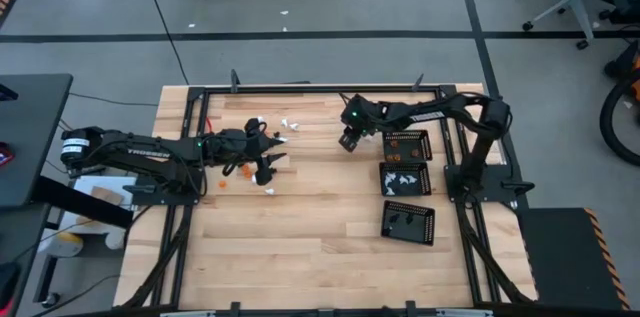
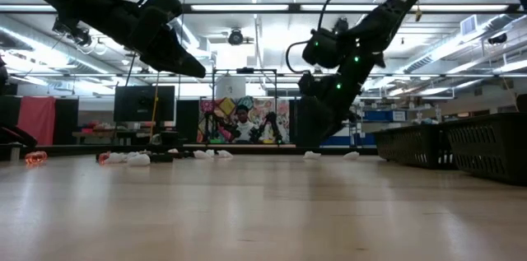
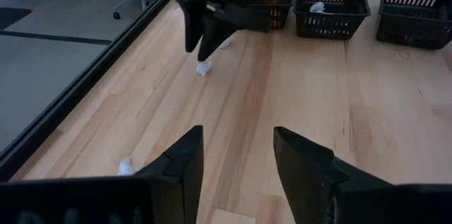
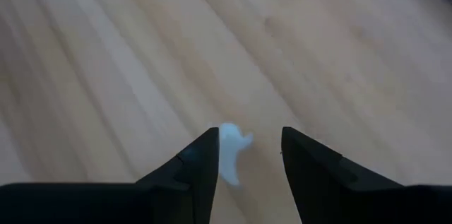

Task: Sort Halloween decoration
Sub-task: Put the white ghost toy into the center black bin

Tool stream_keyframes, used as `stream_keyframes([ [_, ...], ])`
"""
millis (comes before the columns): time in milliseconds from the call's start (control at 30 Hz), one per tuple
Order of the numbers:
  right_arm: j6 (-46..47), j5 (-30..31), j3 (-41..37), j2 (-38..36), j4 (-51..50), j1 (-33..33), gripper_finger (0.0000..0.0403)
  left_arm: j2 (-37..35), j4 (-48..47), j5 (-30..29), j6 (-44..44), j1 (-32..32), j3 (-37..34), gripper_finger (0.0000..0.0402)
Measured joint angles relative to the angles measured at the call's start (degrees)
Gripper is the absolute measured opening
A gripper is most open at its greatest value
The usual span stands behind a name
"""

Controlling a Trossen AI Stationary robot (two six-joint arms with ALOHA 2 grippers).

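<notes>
The wooden desk (image 1: pixel 300 217) fills the middle of the high view. Three black perforated trays (image 1: pixel 405 182) stand in a column at its right: the upper holds orange pieces, the middle white, the lower black. The left gripper (image 1: pixel 268 157) reaches in from the left edge, fingers released, empty. The right gripper (image 1: pixel 349 139) bends down at upper centre, fingers apart around a white ghost piece (image 4: pixel 232 148). Other Halloween pieces (image 1: pixel 262 137), white and orange, lie scattered upper left of centre.
</notes>
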Motion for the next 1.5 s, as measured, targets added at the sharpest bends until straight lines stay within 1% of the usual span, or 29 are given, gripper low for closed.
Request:
stream_keyframes([
  [167,-0.29,-3.8,-0.04,1.24,0.34,-1.03,0.0159,0.0,0.02,0.0,0.06,0.02,0.0,0.0157],
  [367,-1.31,-3.94,-0.04,1.33,0.52,-0.35,0.0159,0.01,0.02,0.0,0.08,0.02,0.0,0.0157],
  [567,-1.33,-4.19,0.02,4.24,2.85,0.23,0.0158,0.01,-0.2,0.0,0.08,0.02,0.0,0.0157],
  [667,-1.33,-3.94,0.07,4.7,2.97,0.29,0.0148,0.01,-0.3,0.0,0.0,0.01,0.0,0.0157],
  [900,-2.69,-4.56,-0.02,4.38,2.64,0.89,0.0092,0.01,-0.37,0.0,-0.05,-0.02,0.0,0.0157],
  [1000,-2.79,-4.63,-0.02,4.38,2.46,1.18,0.0075,0.01,-0.44,0.0,-0.06,-0.02,0.0,0.0157],
  [1267,-2.8,-5.51,-0.28,2.49,-0.26,2.06,0.0071,0.01,-0.46,0.0,-0.07,-0.02,0.0,0.0157],
  [1400,-2.8,-5.79,-0.31,-0.03,-2.26,2.62,0.0071,0.01,-0.44,0.0,-0.09,-0.02,0.0,0.0157],
  [1500,-2.57,-7.39,-0.31,-2.03,-4.29,3.29,0.0071,-0.01,-0.44,0.01,-0.09,-0.02,0.0,0.0157],
])
